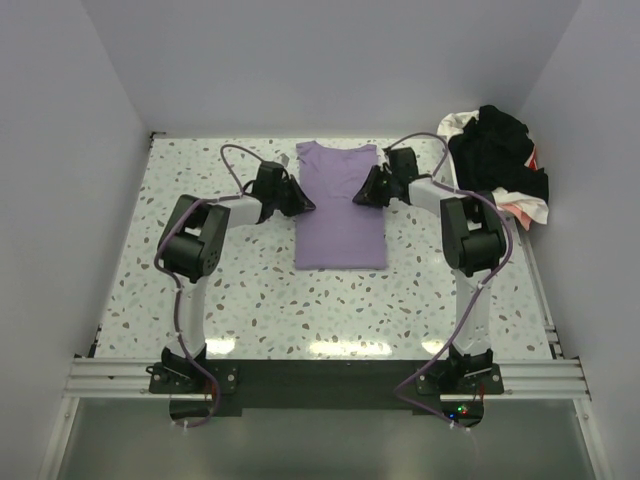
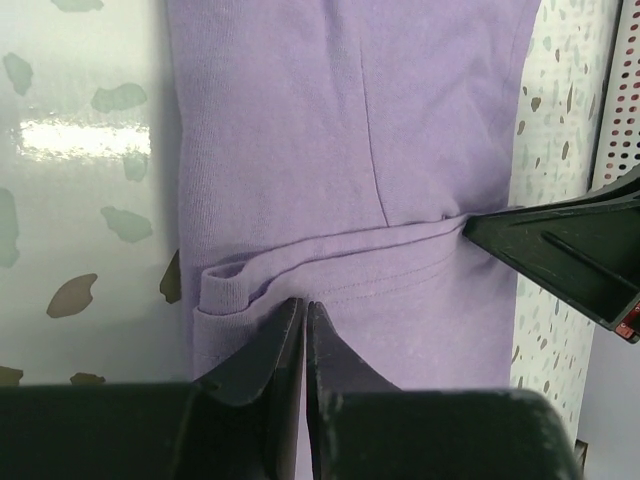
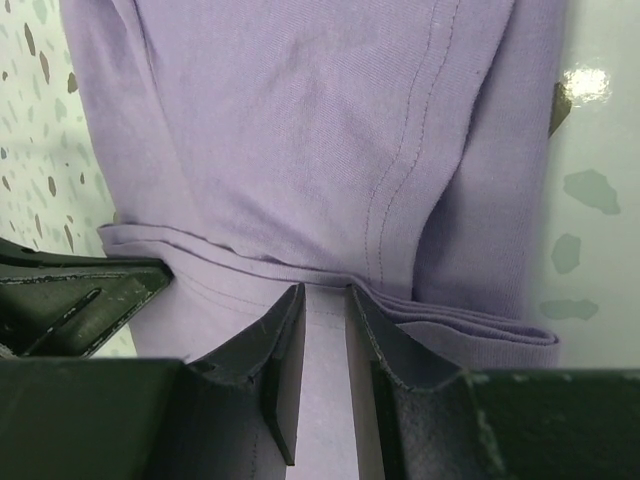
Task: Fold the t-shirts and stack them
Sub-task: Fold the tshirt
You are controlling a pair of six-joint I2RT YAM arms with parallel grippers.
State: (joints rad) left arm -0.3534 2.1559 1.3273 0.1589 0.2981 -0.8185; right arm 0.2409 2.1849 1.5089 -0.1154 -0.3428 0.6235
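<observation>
Top view: the lilac t-shirt [image 1: 340,215] lay mid-counter [image 1: 330,310], folded into a long narrow strip running away from the arm bases, neckline at the far end. Left jaws sat at its left edge and right jaws at its right edge, roughly opposite each other. A pile of t-shirts [image 1: 497,160] in black, white and pink-red was heaped at the far right corner, well apart from the strip.

Left wrist: left jaws were pressed nearly together, hairline slit only, pinching the strip's edge where a folded layer crossed it. Creases ran across to the right jaws' tip at the opposite edge. The white basket [image 2: 625,90] showed its perforated wall past that edge.

Right wrist: right jaws stood a narrow gap apart with lilac cloth between them, over stacked folded layers at the edge. Left jaws' tip touched the opposite edge.
</observation>
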